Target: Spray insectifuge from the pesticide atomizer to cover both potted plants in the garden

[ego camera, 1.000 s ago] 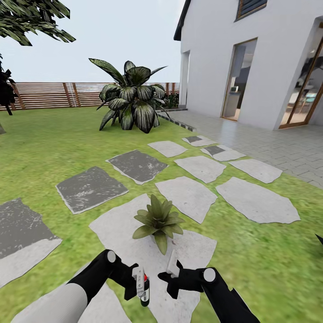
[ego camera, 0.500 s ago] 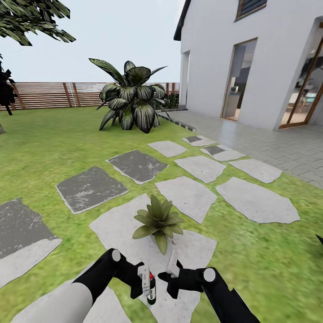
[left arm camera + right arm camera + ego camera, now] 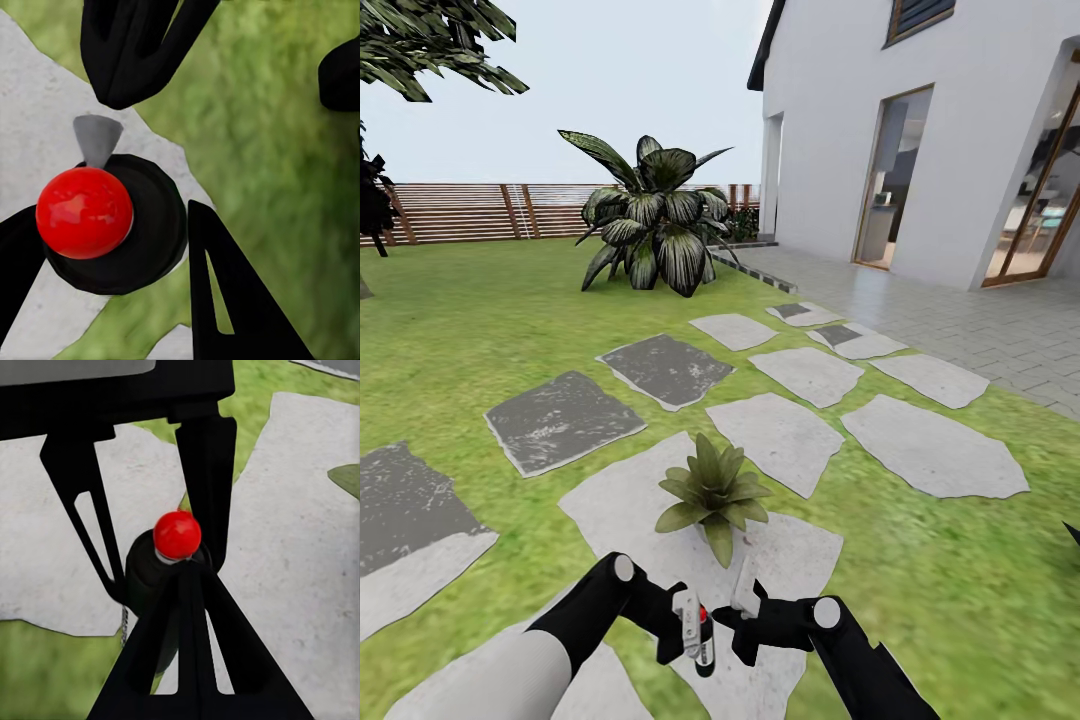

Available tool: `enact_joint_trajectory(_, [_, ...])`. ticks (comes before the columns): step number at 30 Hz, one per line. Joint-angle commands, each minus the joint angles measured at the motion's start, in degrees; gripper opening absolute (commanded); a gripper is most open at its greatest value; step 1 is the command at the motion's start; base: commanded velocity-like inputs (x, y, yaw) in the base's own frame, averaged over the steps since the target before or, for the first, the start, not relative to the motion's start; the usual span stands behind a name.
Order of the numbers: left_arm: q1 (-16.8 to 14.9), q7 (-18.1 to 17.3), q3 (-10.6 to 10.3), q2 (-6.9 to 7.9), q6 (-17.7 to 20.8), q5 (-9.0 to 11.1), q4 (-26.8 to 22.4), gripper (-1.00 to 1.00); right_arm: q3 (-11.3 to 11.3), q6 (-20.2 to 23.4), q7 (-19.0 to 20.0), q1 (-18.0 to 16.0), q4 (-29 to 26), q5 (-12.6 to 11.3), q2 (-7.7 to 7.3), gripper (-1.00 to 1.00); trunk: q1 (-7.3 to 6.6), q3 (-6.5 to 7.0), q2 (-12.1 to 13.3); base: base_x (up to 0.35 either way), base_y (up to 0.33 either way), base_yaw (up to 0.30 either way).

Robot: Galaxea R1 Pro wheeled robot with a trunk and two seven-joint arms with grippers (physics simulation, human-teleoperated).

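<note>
Low at six o'clock, the left gripper (image 3: 682, 632) clamps the atomizer (image 3: 703, 645); right gripper (image 3: 745, 612) looks closed. Likely light, stiff, slick: hold mid-body, upright.

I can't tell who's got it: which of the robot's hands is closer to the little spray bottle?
Left. The left hand grips the spray bottle between its fingers; the right hand sits just beside it, seemingly not touching.
</note>
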Motion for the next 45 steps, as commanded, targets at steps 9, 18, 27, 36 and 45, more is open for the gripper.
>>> enact_joint_trajectory(9, [0.0,-0.1,-0.1,-0.35,-0.3,-0.4,-0.1,-1.0,-0.1,-0.5,0.1,0.0,0.0,0.6,0.02,-1.0,-0.01,-0.05,0.0,0.0,0.0,0.0])
enact_joint_trajectory(18, [-0.1,-0.1,0.0,-0.45,-0.3,-0.4,-0.1,-1.0,-0.1,-0.5,0.1,0.0,0.0,0.6,0.02,-1.0,-0.01,-0.05,0.0,0.0,0.0,0.0])
enact_joint_trajectory(27, [-0.1,0.0,0.0,-0.27,-0.3,-0.7,0.0,-1.0,-0.1,-0.5,0.1,0.0,0.0,0.6,0.01,-1.0,-0.01,-0.05,0.0,0.0,0.0,0.0])
enact_joint_trajectory(36, [-0.1,0.1,-0.1,1.5,-0.3,-1.2,0.1,-1.0,-0.1,-0.5,0.1,0.0,0.2,0.7,-0.06,-1.0,-0.01,-0.05,0.0,0.0,0.0,0.0])
enact_joint_trajectory(45, [0.0,0.1,-0.2,6.47,-0.1,-1.1,0.3,-1.0,-0.1,-0.6,0.1,0.0,0.4,0.8,-0.07,-1.0,-0.01,-0.05,0.0,0.0,0.0,0.0])
